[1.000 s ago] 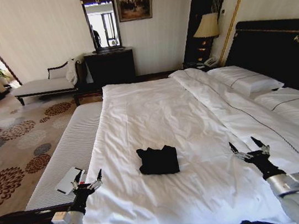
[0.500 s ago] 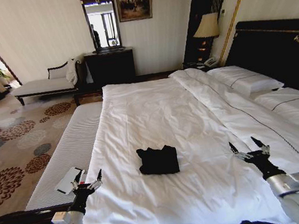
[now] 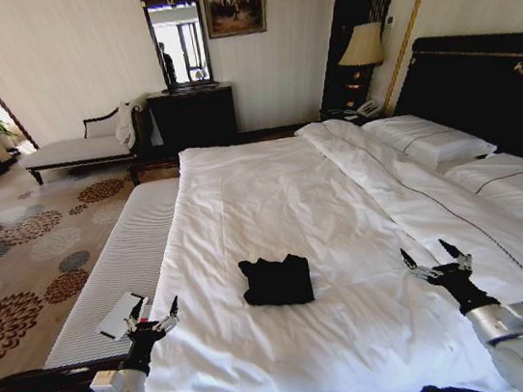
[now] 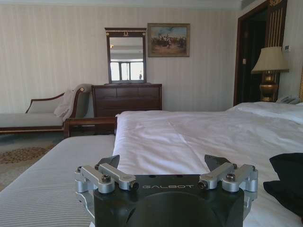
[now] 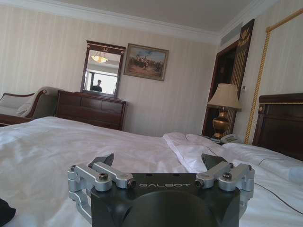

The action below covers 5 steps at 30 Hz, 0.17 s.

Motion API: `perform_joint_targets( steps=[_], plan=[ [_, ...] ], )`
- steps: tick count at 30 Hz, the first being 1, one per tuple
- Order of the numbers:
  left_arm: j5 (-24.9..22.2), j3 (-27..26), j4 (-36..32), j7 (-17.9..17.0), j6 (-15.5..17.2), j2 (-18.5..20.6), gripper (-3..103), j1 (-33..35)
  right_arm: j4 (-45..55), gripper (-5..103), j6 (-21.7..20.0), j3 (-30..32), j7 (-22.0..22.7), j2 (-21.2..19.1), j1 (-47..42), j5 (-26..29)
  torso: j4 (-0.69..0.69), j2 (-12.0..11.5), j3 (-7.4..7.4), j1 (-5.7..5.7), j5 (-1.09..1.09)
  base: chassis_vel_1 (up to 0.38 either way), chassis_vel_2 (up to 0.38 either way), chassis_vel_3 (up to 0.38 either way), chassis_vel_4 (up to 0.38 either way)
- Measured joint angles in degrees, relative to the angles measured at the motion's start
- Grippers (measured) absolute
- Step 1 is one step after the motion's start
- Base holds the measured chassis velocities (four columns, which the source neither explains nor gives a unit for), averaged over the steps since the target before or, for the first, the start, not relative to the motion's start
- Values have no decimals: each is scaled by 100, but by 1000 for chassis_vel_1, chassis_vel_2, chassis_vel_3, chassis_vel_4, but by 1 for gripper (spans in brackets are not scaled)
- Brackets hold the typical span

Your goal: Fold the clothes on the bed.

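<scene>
While the bed spreads white before me, the shirt lies mid-duvet as a compact dark bundle, seemingly folded. My left claw and right claw hover wide, well apart from it; I'd check edges square before retreating.

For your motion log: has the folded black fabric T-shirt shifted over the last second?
No. The folded black fabric T-shirt lies at the same spot on the white bed.
</scene>
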Motion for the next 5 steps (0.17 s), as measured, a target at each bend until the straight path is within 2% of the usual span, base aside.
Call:
perform_joint_targets(
  steps=[5],
  plan=[
    [0, 0, 0, 0, 0, 0, 100, 0, 0, 100, 0, 0, 0, 0, 0, 0, 0, 0, 0, 0, 0, 0, 0, 0, 0]
  ],
)
